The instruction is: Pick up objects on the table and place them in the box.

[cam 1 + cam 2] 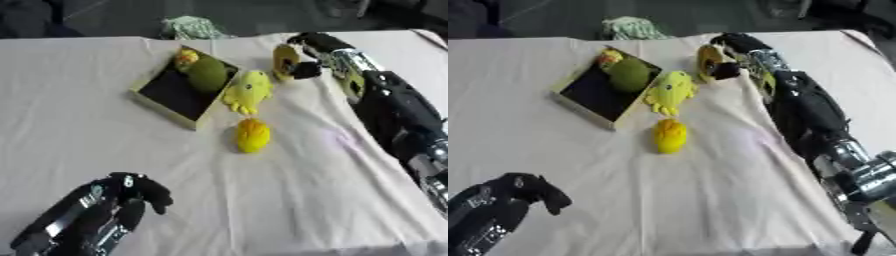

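The right robot hand [302,62] grips a yellow toy [284,61] just right of the box [166,107], while the left robot hand [131,197] rests curled and idle.

A matt white cloth [262,190], lightly creased, covers the table. The box [166,107] looks like pale cardboard with a dull dark lining. The yellow toy [248,91] and the green toy [206,75] look soft and plush; the yellow lump [253,135] seems bumpy. The right arm [859,172] shows glossy silver metal between matt black shells
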### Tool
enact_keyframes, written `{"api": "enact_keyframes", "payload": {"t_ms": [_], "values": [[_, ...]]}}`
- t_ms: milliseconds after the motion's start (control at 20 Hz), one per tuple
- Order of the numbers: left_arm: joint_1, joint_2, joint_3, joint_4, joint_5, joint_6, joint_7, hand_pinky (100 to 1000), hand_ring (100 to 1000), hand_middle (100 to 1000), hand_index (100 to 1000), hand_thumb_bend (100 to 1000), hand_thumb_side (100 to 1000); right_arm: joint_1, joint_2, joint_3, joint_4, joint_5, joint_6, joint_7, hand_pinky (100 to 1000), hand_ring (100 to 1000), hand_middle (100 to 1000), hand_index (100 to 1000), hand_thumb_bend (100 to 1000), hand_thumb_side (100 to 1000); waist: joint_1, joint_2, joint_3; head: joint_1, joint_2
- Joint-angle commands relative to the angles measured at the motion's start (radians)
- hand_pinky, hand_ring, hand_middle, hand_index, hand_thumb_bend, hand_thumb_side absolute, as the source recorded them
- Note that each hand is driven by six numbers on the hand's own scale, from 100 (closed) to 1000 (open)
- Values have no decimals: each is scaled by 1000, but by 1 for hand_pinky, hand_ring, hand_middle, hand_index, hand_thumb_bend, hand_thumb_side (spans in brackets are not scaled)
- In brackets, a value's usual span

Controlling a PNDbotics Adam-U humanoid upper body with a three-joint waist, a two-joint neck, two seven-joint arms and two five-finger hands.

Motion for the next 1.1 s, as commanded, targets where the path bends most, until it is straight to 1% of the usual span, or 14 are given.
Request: {"api": "enact_keyframes", "payload": {"t_ms": [50,100,200,300,400,500,650,700,850,900,950,1000,1050,1100], "values": [[-3,8,7,-22,-4,-1,3,727,698,526,737,100,704,-16,-18,-7,-1,11,-15,37,779,834,895,952,100,597,2,-13,-2,-4,-9],[-3,8,7,-22,-4,-1,3,727,698,526,737,100,704,-16,-17,-7,-2,22,-13,37,780,833,892,951,100,573,3,-13,-2,-4,-10],[-3,8,6,-22,-4,-2,3,727,698,526,737,100,705,-16,-13,-7,-4,48,-5,29,783,832,888,950,100,490,4,-12,-1,-7,-11],[-3,7,6,-22,-4,-2,3,727,698,526,737,100,706,-15,-8,-5,-6,81,4,11,788,832,886,949,100,395,5,-12,-1,-9,-11],[-3,7,6,-22,-4,-2,2,727,698,526,737,100,707,-13,-4,-3,-9,121,12,-14,791,830,874,945,100,324,5,-10,0,-10,-13],[-3,6,6,-22,-5,-3,2,727,698,526,737,100,709,-10,4,-3,-6,157,18,-39,784,820,851,936,100,292,6,-9,1,-13,-14],[-4,5,5,-22,-6,-3,1,727,698,527,737,100,710,-5,15,-6,1,194,27,-84,759,792,797,902,100,293,8,-6,2,-16,-15],[-4,5,5,-22,-7,-3,1,727,698,527,737,100,710,-4,17,-7,3,202,30,-101,734,767,754,863,100,290,8,-6,2,-17,-15],[-4,5,5,-22,-7,-4,2,727,698,527,737,100,710,1,24,-10,9,218,45,-161,684,717,662,791,100,278,9,-4,2,-19,-16],[-4,5,5,-22,-7,-4,2,727,698,527,737,100,711,2,25,-10,11,221,49,-181,650,680,590,734,121,271,9,-4,2,-20,-16],[-4,5,4,-22,-7,-4,1,727,698,527,737,100,710,3,26,-10,13,222,50,-197,647,677,583,728,124,271,9,-4,2,-20,-17],[-5,5,4,-22,-7,-4,1,727,698,527,737,100,709,4,27,-10,15,222,51,-212,613,632,509,664,146,268,9,-5,2,-21,-18],[-5,5,4,-22,-7,-4,1,727,699,527,737,100,709,5,27,-10,16,221,52,-227,602,618,489,646,153,267,9,-5,2,-21,-19],[-6,5,4,-22,-6,-4,1,727,699,527,737,100,708,5,28,-11,16,219,52,-243,567,582,434,588,163,259,9,-5,2,-22,-19]]}}
